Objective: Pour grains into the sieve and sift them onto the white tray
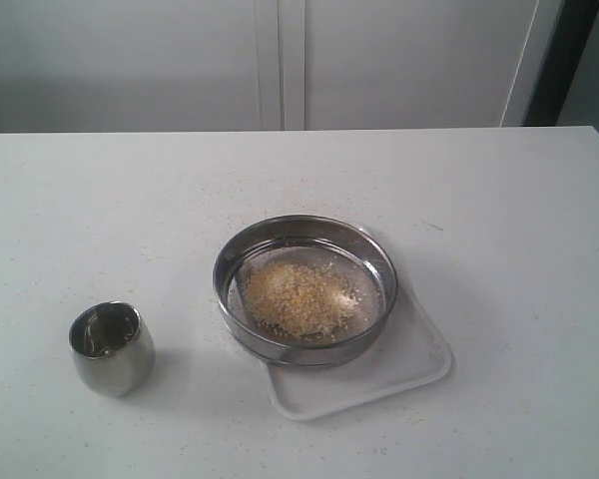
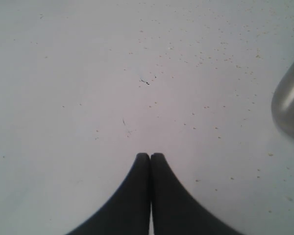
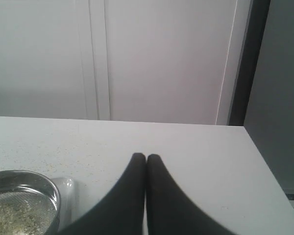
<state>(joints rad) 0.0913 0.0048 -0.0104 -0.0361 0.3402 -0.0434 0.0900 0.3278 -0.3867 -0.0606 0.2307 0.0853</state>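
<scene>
A white surface [image 1: 499,220] was seen filling most of the frame. Just below and right of centre the white tray [image 1: 409,364] was laid, and the sieve [image 1: 309,354] was set on its upper left part, overhanging the rim. A steel cup [image 1: 112,349] was stood upright at lower left, well apart. The grains [image 1: 295,297] were heaped on the sieve's mesh. The left jaws were pressed together, empty, near the cup. The right jaws, likewise together and empty, were held near the sieve without touching it.
</scene>
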